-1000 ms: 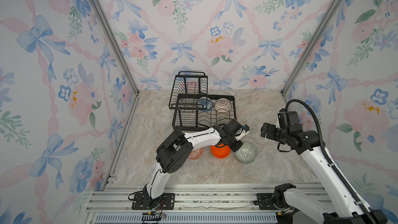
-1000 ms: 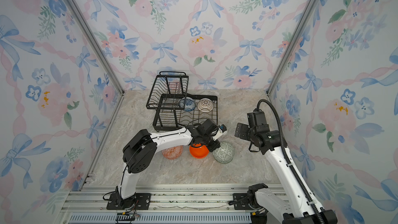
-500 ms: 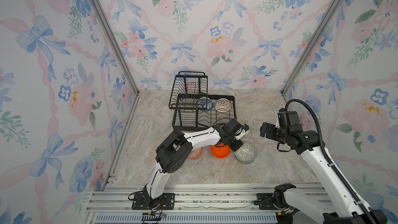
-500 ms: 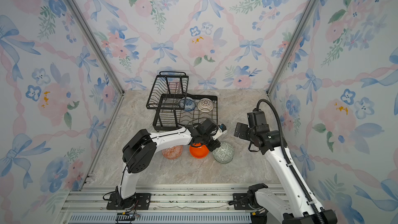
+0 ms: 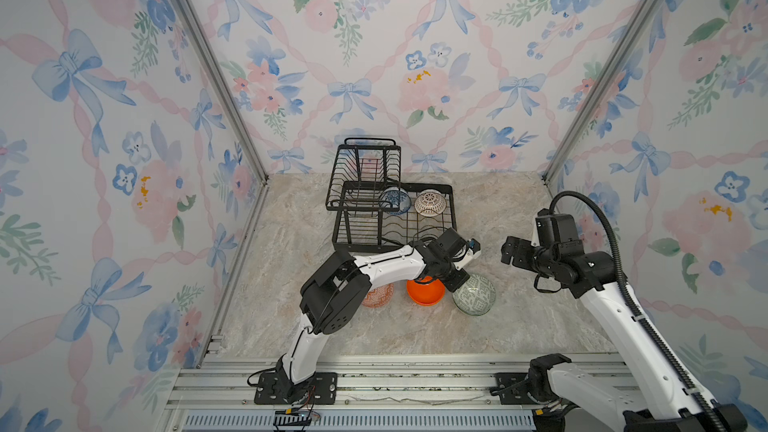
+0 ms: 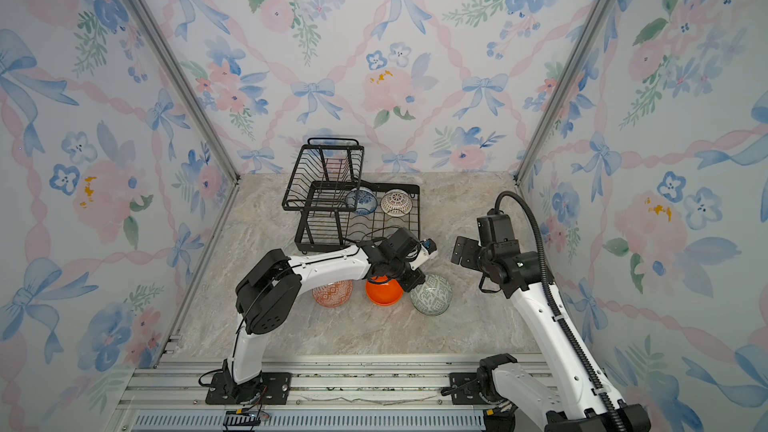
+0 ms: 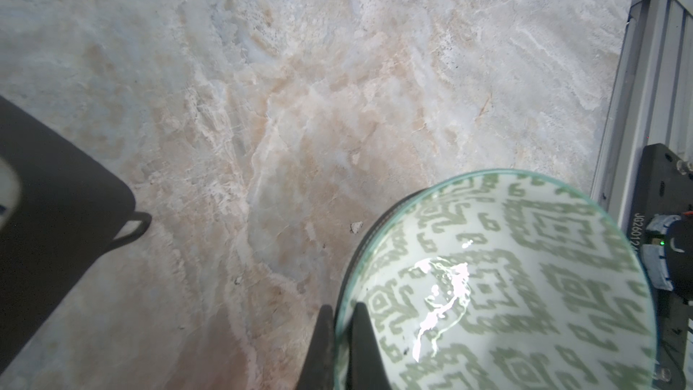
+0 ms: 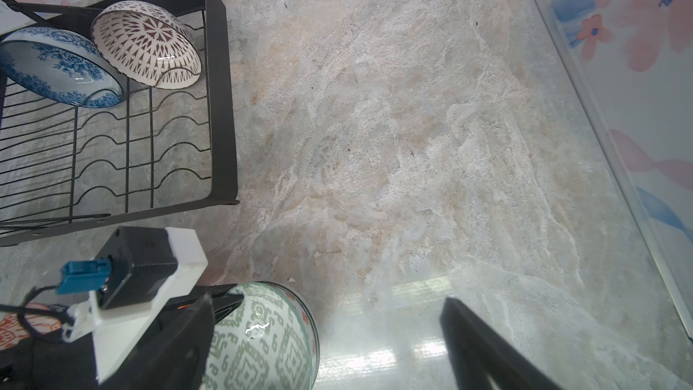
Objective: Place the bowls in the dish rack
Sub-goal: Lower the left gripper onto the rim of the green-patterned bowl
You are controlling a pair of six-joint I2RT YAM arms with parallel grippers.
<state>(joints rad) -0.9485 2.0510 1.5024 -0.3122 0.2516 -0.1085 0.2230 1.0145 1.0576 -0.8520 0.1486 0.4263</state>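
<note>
My left gripper (image 7: 342, 332) is shut on the rim of the grey-green patterned bowl (image 7: 506, 287), one finger inside and one outside. In both top views that bowl (image 5: 474, 295) (image 6: 431, 295) sits tilted on the marble, right of the plain orange bowl (image 5: 424, 292) and the orange-white geometric bowl (image 5: 377, 295). The black wire dish rack (image 5: 390, 238) stands behind them. Its lower tray holds the blue-white floral bowl (image 8: 56, 65) and the white-brown lattice bowl (image 8: 150, 43). My right gripper (image 8: 330, 347) (image 5: 510, 250) hangs open and empty, just right of the grey-green bowl (image 8: 262, 339).
The left arm (image 5: 386, 263) reaches across the orange bowls in front of the rack. Aluminium rails (image 5: 395, 371) run along the front edge. Floral walls (image 5: 124, 160) close in the left, back and right sides. Bare marble (image 8: 412, 125) lies right of the rack.
The left jaws have closed the last bit onto the grey-green bowl's rim. Neither arm nor any bowl has visibly shifted.
</note>
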